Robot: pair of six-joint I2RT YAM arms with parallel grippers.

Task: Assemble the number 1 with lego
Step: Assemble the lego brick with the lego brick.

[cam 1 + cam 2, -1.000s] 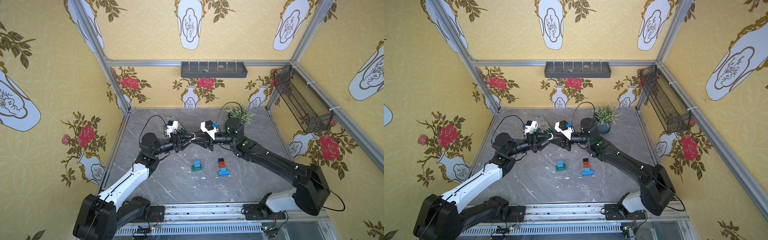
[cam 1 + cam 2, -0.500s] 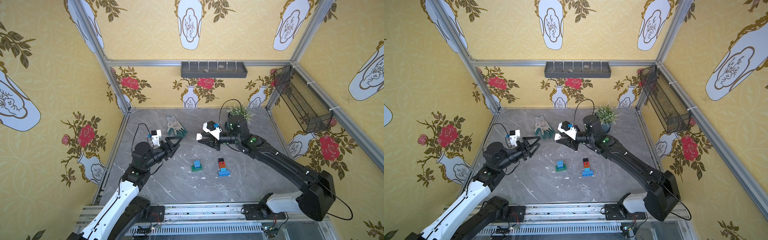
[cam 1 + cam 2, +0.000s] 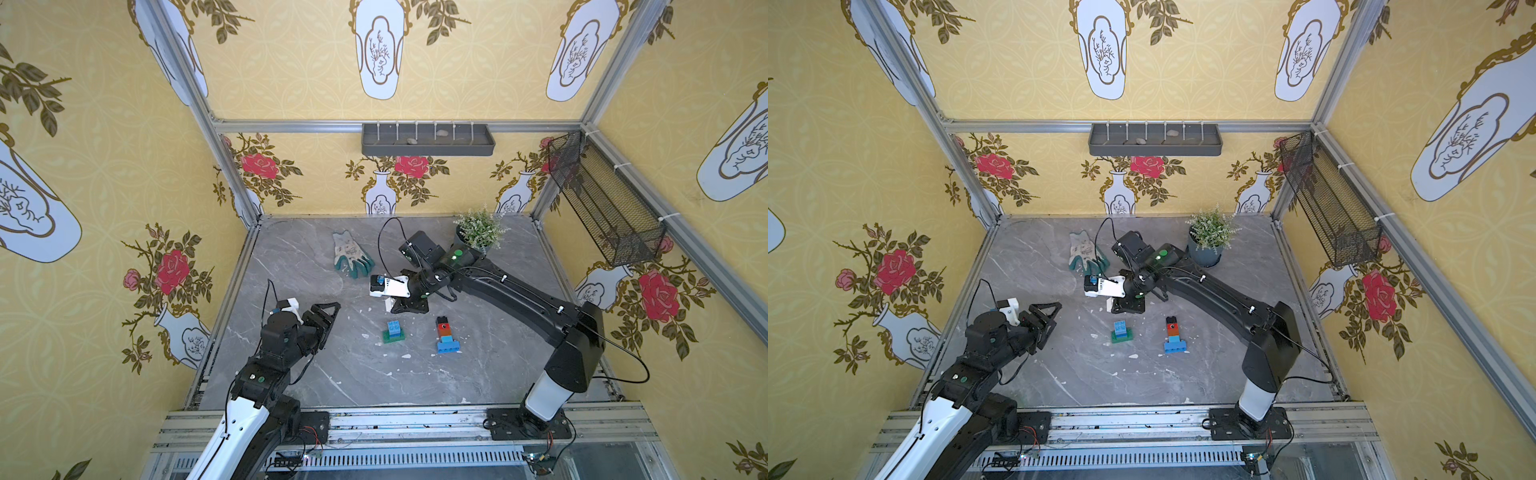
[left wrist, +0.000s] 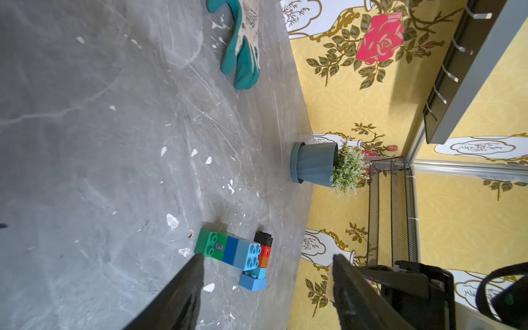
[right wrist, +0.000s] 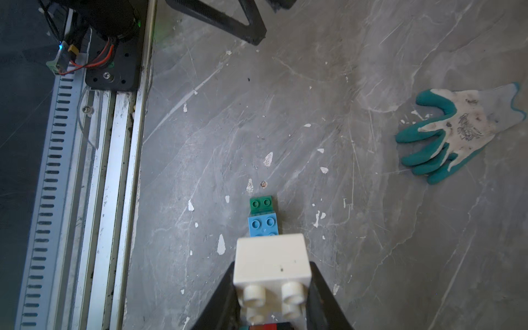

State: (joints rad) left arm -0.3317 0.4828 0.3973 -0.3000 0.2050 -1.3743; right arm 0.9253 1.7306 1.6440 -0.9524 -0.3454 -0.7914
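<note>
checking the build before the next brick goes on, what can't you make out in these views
white brick: mostly hidden under the right jaws in both top views
red and black stack: right wrist view, only a sliver shows at the bottom edge, under the white brick
green and blue stack: right wrist view, near end covered by the white brick

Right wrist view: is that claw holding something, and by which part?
Yes: the right claw pinches a white lego brick by two opposite side walls, studs toward the camera. The left claw is open, empty.
</note>
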